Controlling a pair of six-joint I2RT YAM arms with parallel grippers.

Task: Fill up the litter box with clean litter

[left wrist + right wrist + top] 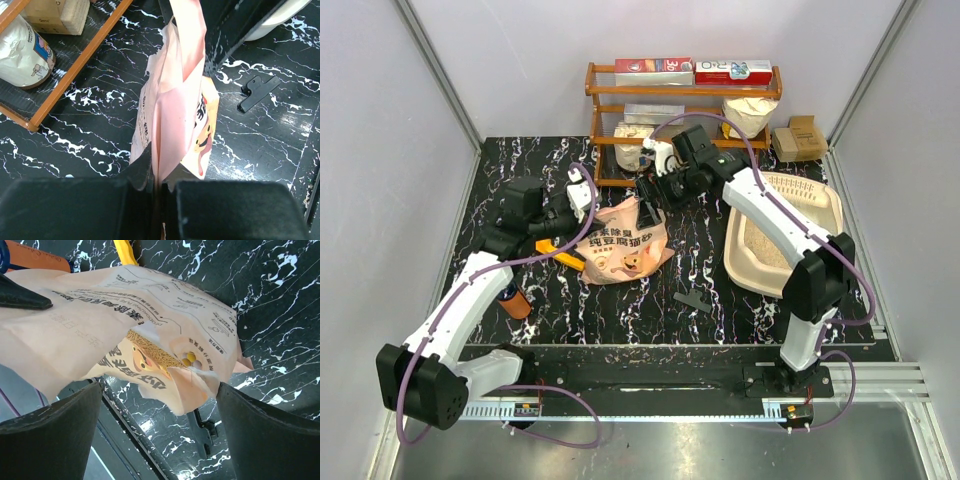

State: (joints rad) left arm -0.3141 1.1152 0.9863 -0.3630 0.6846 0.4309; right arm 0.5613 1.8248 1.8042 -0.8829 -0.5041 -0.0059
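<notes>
Wooden shelf rack (685,92) at back of black white-veined worktop (620,315). Two flat boxes (653,71) side by side on top shelf, white sacks (750,115) below. Cardboard box (800,138) right of rack. Black clip (694,299) mid-worktop. Orange cylinder (516,300) toward left.

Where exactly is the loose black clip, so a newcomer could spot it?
Find the cream litter box on the right of the black marbled table. Just off its near-left corner, in the gap toward the pink-orange litter bag, lies the black clip, flat on the tabletop. It is small, all black and touches neither box nor bag.
</notes>
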